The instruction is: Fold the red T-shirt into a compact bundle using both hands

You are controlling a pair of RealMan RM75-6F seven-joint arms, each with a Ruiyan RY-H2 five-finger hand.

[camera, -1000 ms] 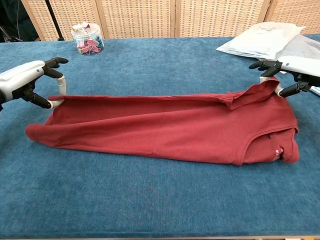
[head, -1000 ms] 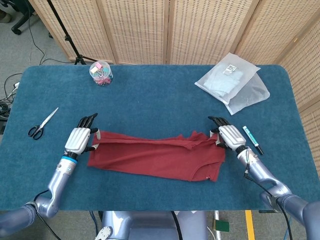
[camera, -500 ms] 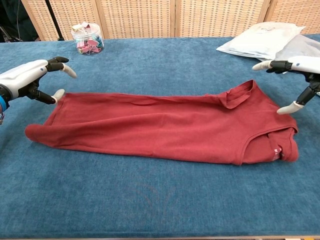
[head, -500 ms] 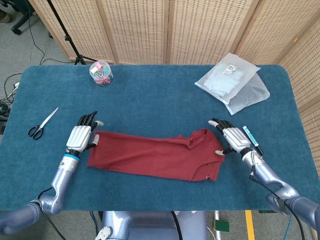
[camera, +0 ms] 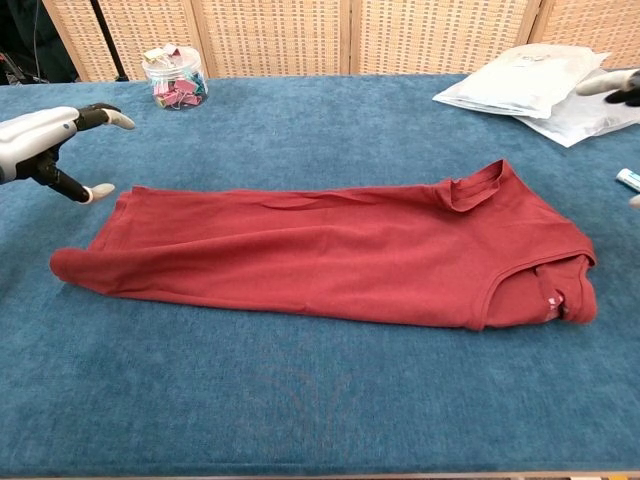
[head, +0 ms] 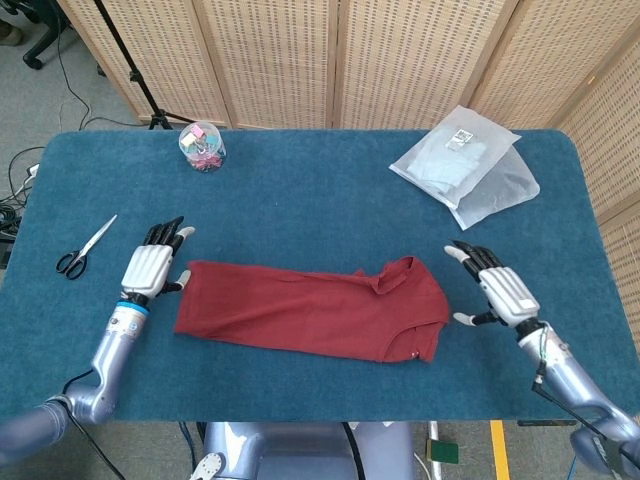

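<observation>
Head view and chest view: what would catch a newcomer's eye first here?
The red T-shirt, folded into a long band, lies across the middle of the blue table. One open robot hand flanks each end without touching it: the left robot hand and the right robot hand.

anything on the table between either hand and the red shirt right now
Nothing visible. The left hand and right hand are both open, each just off one end of the red T-shirt, with only bare table cloth between. The scissors lie outside the left hand.
</observation>
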